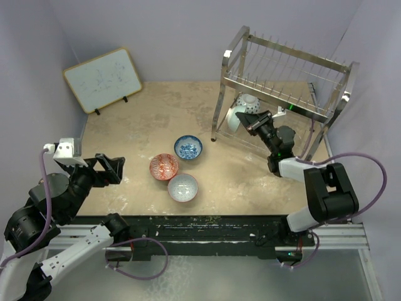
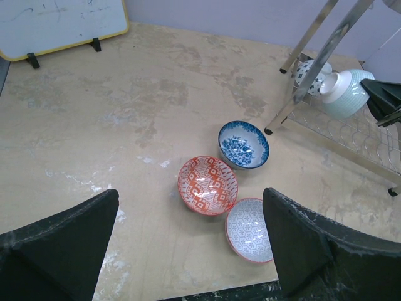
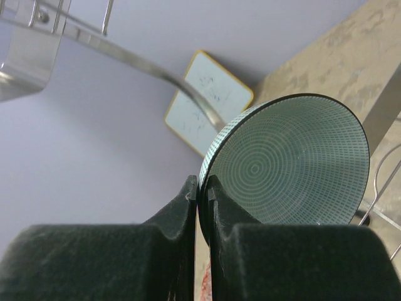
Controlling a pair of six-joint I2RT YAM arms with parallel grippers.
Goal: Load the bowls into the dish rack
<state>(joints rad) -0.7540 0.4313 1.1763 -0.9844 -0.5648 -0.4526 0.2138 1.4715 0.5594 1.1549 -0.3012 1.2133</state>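
Mint bowl (image 3: 288, 163), clamped by its rim in the right jaws at the dish rack's (image 1: 282, 59) lower tier near two o'clock, is likely needing firm on-edge seating there before release, while left jaws are hanging apart.

Mottled beige tabletop (image 1: 141, 122), its load
Between left claw (image 1: 118, 169) and right claw (image 1: 248, 120): a blue-and-white patterned ceramic bowl (image 1: 188, 147), a red-orange patterned bowl (image 1: 164, 167), a pale grey-white bowl (image 1: 183, 187), close together. Yellow-framed whiteboard (image 1: 103, 78) stands beyond the left claw; tall silver wire rack (image 1: 285, 66) stands at the right claw.
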